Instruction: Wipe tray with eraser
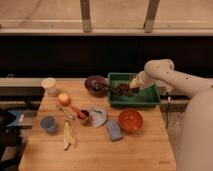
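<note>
- Wooden surface (145,150) is seen beneath the green tray (142,102).
- Inside the tray, the pincer (133,83) is held at the dark eraser (122,89); whether it is clamped cannot be told.
- Under hard strokes, the tray could be shoved or the eraser lost.

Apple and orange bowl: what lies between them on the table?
In the camera view: a red-handled tool, a small cup and a pale grey object. The claw is over the green tray.
</note>
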Controlling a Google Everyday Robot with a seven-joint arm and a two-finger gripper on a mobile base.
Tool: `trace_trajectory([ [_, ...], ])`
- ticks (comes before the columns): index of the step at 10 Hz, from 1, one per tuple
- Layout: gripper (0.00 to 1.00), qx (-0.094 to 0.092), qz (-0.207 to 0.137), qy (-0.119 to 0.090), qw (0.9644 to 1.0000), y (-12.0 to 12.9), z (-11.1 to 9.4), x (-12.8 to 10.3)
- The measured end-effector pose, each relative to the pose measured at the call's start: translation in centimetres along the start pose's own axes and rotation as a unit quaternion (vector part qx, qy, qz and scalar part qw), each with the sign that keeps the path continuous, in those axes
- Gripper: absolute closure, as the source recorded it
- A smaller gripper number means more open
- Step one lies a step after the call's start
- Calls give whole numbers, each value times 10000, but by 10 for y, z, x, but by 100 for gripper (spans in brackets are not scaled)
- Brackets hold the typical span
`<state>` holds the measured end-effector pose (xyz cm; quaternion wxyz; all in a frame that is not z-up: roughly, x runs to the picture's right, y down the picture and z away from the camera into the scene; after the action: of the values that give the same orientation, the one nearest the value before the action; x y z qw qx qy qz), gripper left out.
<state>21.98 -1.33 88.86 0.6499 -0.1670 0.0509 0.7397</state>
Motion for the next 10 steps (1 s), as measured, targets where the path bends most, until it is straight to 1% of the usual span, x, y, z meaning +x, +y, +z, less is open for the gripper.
trace_trajectory([
  [2, 89, 184, 126, 65, 9997, -11, 12, -4],
  [3, 89, 264, 208, 90, 9994, -21, 16, -4],
  [4, 89, 334, 293, 121, 9989, -29, 19, -4],
  [5, 89, 371, 406, 192, 9983, -35, 26, -3],
  [7, 89, 395, 733, 360, 9959, -58, 39, 5],
  [8, 89, 353, 872, 445, 9946, -66, 45, 9],
  [10, 89, 330, 915, 469, 9942, -68, 46, 10],
])
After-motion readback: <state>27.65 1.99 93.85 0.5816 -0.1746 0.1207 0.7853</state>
